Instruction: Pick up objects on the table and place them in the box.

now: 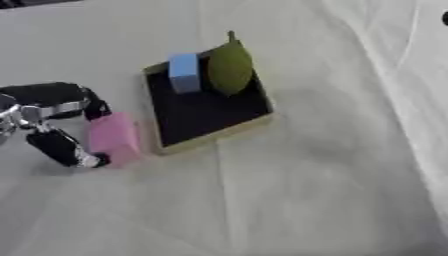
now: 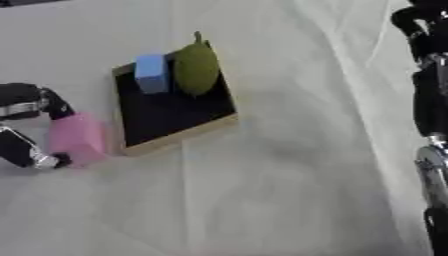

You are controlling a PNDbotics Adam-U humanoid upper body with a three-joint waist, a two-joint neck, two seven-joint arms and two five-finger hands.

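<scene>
A pink block (image 1: 115, 137) lies on the white cloth just left of the shallow box (image 1: 210, 135), which has a tan rim and a black floor. My left hand (image 1: 42, 107) comes in from the left, and its curled finger and thumb pinch the pink block from the left side. Inside the box, at its far end, a light blue block (image 1: 184, 72) stands next to a green pear-shaped fruit (image 1: 230, 67). My right arm (image 2: 429, 100) runs down the right edge of the right eye view; its hand is not clear to me.
A white cloth (image 1: 306, 190) with soft folds covers the table. A raised fold runs along the right side.
</scene>
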